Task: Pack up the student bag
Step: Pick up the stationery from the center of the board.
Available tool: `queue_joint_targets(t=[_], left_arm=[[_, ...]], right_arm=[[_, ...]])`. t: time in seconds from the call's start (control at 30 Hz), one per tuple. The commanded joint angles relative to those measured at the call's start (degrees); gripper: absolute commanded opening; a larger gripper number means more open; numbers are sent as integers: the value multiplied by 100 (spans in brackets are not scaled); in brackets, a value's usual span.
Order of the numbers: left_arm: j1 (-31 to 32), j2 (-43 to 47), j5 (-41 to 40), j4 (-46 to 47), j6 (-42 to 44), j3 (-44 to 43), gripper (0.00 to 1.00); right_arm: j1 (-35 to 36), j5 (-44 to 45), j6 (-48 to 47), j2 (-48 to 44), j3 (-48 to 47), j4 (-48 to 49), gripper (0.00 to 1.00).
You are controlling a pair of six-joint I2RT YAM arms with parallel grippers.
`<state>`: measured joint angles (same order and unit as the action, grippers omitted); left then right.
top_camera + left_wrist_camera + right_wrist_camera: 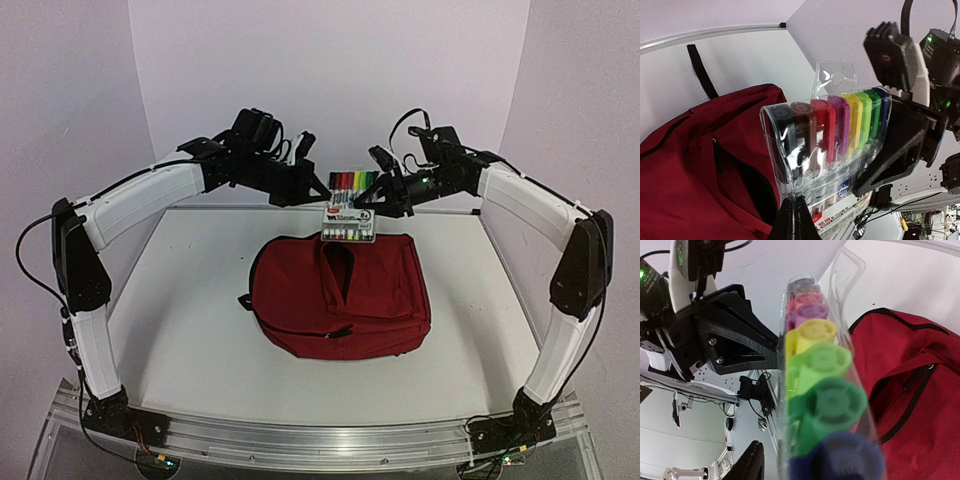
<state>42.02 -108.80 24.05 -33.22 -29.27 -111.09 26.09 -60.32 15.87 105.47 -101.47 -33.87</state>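
Observation:
The student bag (pixel 340 295) is a dark red backpack lying flat on the white table, its top opening gaping towards the back. Just above that opening hangs a clear pack of coloured markers (pixel 350 205). My left gripper (pixel 320 192) is shut on the pack's thin plastic edge, as the left wrist view (pixel 793 202) shows. My right gripper (pixel 386 192) straddles the pack's other end (pixel 820 390). Its one visible finger (pixel 752 462) stands slightly off the plastic and the other is hidden behind the caps. The bag (pixel 690 175) lies beneath the pack.
A black strap (pixel 700 70) trails from the bag's left side onto the table. The white table (pixel 180 320) is walled by pale panels at the back and sides. An aluminium rail (pixel 320 440) runs along the near edge between the arm bases.

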Motion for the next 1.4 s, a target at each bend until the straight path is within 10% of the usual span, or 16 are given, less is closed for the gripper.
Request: queue_joint_targets(t=[0.0,0.13,0.3,1.07,1.23,1.37], left_arm=[[1,416,239,593,-152,186,13],[-205,620,622,599,-522,660,72],[-401,986,1371,1675,-1072,1608,88],[-387,913,2402,2990,-1950,2180,0],[-390,1024,2329,3238,-2072,2377,0],[-471,1283,1919,3252,-2165,2729,0]], right_arm=[[20,13,79,3,-110,254,11],[-53,-363,188,-45,-76,319,3],[-55,-854,78,-165,94,355,2],[56,-731,130,-53,130,355,18],[56,-628,221,-13,149,355,75],[45,278,148,-51,192,288,87]])
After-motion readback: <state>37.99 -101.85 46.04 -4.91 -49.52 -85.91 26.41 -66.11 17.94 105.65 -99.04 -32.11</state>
